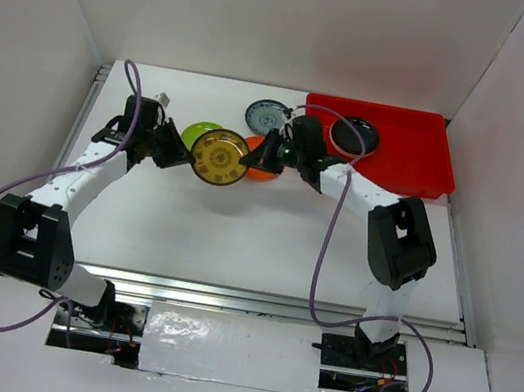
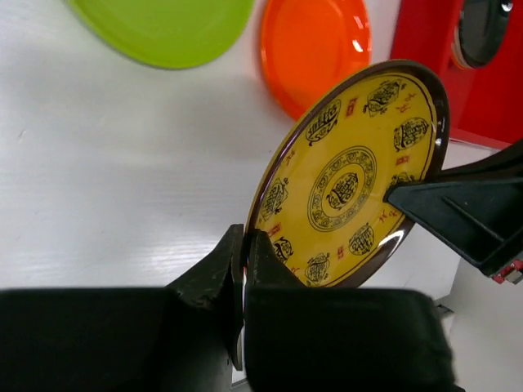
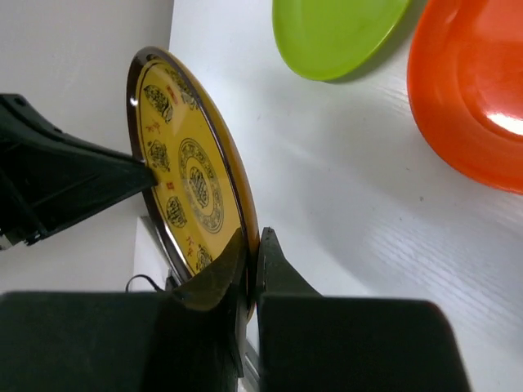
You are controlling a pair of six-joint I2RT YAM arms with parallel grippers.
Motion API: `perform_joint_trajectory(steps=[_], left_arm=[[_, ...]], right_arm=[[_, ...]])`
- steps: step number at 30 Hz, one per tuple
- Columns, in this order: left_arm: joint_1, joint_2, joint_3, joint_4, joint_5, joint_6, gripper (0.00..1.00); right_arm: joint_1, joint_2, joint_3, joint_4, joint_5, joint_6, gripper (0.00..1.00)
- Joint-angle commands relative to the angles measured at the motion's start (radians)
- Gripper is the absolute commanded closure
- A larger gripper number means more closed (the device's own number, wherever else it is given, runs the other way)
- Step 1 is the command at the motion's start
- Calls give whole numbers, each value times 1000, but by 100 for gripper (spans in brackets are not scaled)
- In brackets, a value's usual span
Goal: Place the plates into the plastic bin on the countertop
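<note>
1. Two grippers meet on one plate. Your left gripper (image 2: pixel 245 257) is clamped on the rim of the brown-gold patterned plate (image 2: pixel 351 175), with a finger pressed against each face.
2. Your right gripper (image 3: pixel 252 253) pinches the opposite rim of that plate the same way, so both arms hold it at once, between the two wrists over the middle of the table.
3. The plate is tilted and throws a shadow on the white countertop (image 1: pixel 234 242), so it looks lifted off the surface.
4. Just beyond it, the lime green plate (image 2: pixel 163 28) and an orange plate (image 2: pixel 315 49) lie flat on the countertop, side by side.
5. Farther back you have the blue-grey patterned plate (image 1: pixel 265 114), just left of the red plastic bin (image 1: pixel 410 161).
6. That bin sits at the far right of the countertop and holds the black plate (image 1: pixel 356 136) at its left end.
</note>
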State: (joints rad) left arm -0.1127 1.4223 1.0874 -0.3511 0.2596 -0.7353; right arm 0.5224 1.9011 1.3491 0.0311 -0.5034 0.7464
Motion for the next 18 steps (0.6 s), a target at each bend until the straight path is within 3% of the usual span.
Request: perform_joint_trajectory(steps=[1,2,3,4,5,11,13,18], left_arm=[[-13,9,71,135,95,-29,98],[-12,24,86,136,92,-30,86],[-13,49,97,149,84,-35,51],[-16,61,123,155,67,-39,9],[-22,70,134,152,19,-45,1],[-24,167,160,103,-166,-85,1],[-22,202,175,81,-201,-67,1],[-13,306,160,124,-212,-58,1]], right_arm=[[-7,-106,-63,58,86,-16,100],[-15,-118,-73,55,100,-10,100],[-36,-134,-82,55,147,11,100],[-57,-160,-108,58,169,30,100],[-82,-174,-122,62,181,51,100],[-399,-195,-137,44,233,171,100],[-505,-125,-50,7,212,168,100],[-628,91,204,-114,164,134,100]])
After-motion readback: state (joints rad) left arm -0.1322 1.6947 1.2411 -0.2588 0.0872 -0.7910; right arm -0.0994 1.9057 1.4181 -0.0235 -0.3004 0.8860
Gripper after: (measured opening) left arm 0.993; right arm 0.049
